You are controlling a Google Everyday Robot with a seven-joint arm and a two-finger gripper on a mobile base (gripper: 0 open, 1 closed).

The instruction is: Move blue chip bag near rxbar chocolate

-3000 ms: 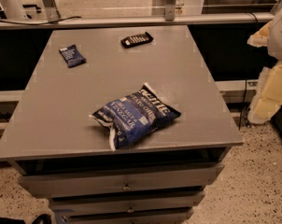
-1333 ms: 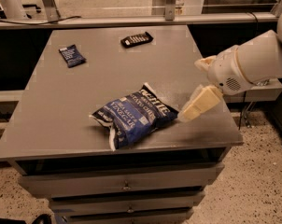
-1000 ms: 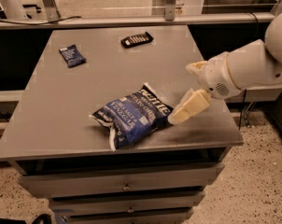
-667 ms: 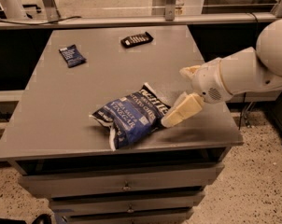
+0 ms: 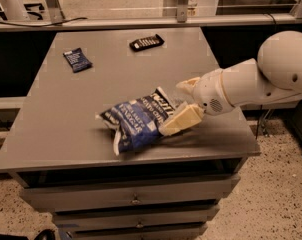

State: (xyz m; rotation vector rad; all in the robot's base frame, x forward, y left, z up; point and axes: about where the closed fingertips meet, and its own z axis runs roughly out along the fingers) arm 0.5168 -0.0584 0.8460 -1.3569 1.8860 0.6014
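Observation:
The blue chip bag [image 5: 138,124] is large and crinkly with white lettering. It lies near the front middle of the grey table [image 5: 66,114]. The rxbar chocolate [image 5: 146,42] is a slim black wrapper at the table's far middle. My gripper [image 5: 182,103] reaches in from the right on a white arm [image 5: 251,81] and sits at the bag's right end. Its cream fingers [image 5: 180,120] stand apart, one above and one below the bag's right edge, touching it.
A small flat dark-blue packet [image 5: 77,59] lies at the table's far left. Drawers [image 5: 133,200] sit under the tabletop. A rail with metal posts [image 5: 181,18] runs behind the table. A speckled floor [image 5: 276,194] lies to the right.
The arm came in from the right and moved left across the table. The gripper has reached the bag's right end. The bag has shifted slightly; the bar and the packet have not moved.

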